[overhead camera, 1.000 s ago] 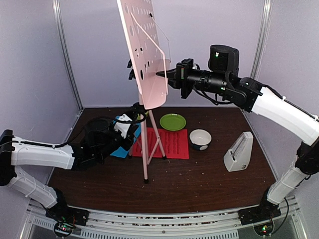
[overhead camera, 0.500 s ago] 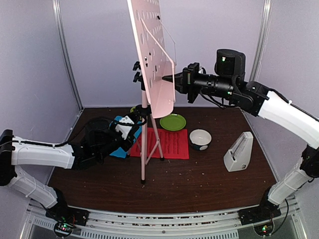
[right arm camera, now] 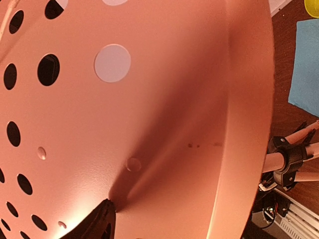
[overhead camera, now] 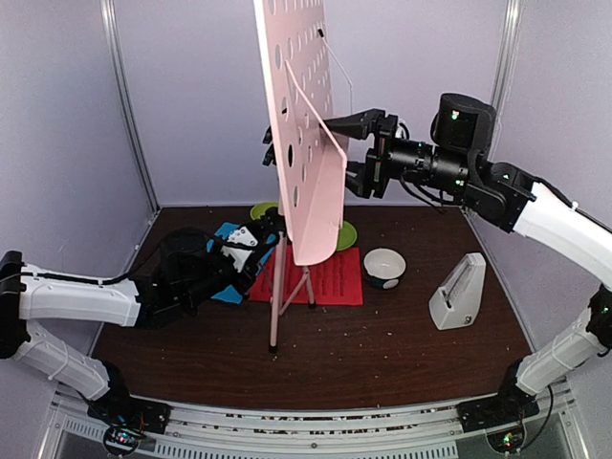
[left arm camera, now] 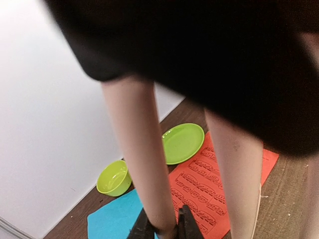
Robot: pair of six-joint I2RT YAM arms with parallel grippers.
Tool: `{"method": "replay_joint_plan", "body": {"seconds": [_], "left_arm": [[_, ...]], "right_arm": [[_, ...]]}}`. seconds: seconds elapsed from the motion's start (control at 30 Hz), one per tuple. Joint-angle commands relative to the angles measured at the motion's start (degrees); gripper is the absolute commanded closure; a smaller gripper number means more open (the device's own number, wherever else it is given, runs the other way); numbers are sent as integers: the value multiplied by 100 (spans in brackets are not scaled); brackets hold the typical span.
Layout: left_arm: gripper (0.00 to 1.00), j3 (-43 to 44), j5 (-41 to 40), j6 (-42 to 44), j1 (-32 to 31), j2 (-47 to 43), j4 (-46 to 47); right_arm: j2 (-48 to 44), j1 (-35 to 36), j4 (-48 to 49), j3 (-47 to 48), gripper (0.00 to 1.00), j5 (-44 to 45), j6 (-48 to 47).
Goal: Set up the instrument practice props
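Observation:
The pale pink music stand (overhead camera: 301,143) stands upright at mid-table, its hole-dotted desk nearly edge-on to the top camera. My right gripper (overhead camera: 350,149) is open beside the desk's lower right edge, one finger above and one below the lip. In the right wrist view the desk (right arm camera: 149,99) fills the frame, with one dark fingertip (right arm camera: 99,219) against it. My left gripper (left arm camera: 162,230) is shut on a pink stand leg (left arm camera: 142,149) low down. The red sheet (overhead camera: 330,277) and blue sheet (overhead camera: 227,232) lie flat under the stand. The metronome (overhead camera: 457,292) stands at the right.
A green plate (overhead camera: 346,234) and green bowl (overhead camera: 260,208) sit behind the stand, partly hidden by it. A white bowl with black base (overhead camera: 383,266) is right of the red sheet. Purple walls close in the back and sides.
My right gripper has opened but is still at the desk's edge. The desk has turned more upright and edge-on. The left arm has hardly moved.

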Motion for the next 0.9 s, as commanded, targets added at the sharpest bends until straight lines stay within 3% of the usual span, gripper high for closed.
{"method": "replay_joint_plan", "body": {"seconds": [0.0,0.27,0.43,0.87], "left_arm": [[100,-231,272,381,-73,21,-400],[100,-369,257,-47,-6,29,-222],[100,-454,311,-176,91,17,-178],[100,-695,383,-376,318,-167,-142]], "right_arm": [[-439,-7,897,-41,27,124,-332],[-618,-80,638,-35,5,153,-652],[-729,-87,547,-135,0,203,-673],[-815,-85,383,-265,0,339,-665]]}}
